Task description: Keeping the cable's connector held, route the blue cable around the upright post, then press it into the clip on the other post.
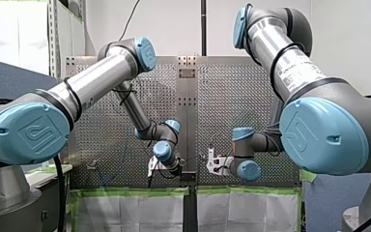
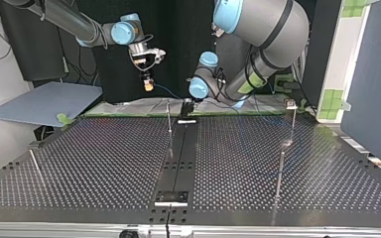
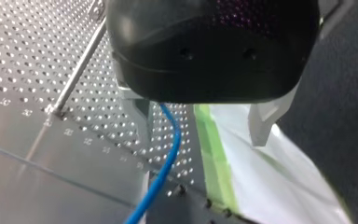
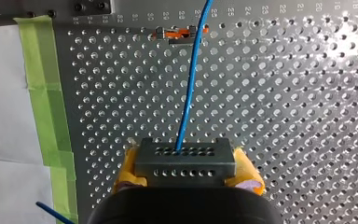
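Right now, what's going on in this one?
My right gripper is shut on the grey connector, held up off the perforated table. The blue cable leads away from the connector across the table. My left gripper is open, and the cable passes loosely between its fingers, close to one of them. I cannot tell from these views whether the cable has gone round an upright post.

The perforated table [image 2: 94, 158] carries several thin upright posts [image 2: 169, 119].
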Controlling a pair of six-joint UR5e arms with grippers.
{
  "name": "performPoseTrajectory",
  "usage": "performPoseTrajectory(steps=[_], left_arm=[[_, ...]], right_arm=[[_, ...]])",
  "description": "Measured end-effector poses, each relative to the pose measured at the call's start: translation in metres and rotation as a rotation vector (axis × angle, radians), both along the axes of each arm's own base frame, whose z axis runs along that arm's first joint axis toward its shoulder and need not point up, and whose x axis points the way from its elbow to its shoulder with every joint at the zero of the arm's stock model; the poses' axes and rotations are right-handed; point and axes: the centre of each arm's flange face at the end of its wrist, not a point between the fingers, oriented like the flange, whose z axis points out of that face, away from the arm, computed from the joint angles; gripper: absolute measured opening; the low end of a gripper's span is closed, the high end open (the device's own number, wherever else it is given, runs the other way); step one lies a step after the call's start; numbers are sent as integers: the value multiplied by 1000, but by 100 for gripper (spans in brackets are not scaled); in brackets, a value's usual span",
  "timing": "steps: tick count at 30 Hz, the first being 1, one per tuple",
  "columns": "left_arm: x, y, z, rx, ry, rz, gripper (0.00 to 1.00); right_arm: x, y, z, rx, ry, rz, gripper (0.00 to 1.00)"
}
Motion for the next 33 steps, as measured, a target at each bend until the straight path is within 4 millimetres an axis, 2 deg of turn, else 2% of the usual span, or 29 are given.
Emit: performPoseTrajectory(steps=[17, 26, 33], left_arm=[[-11, -14, -1, -171, 107, -43, 100], [-18, -25, -1, -273, 162, -71, 100], [-16, -30, 1, -337, 155, -56, 100]], right_arm=[[2, -1, 2, 41, 47, -8, 0], [2, -6, 26, 55, 16, -21, 0], [2, -6, 29, 72, 3, -21, 0]])
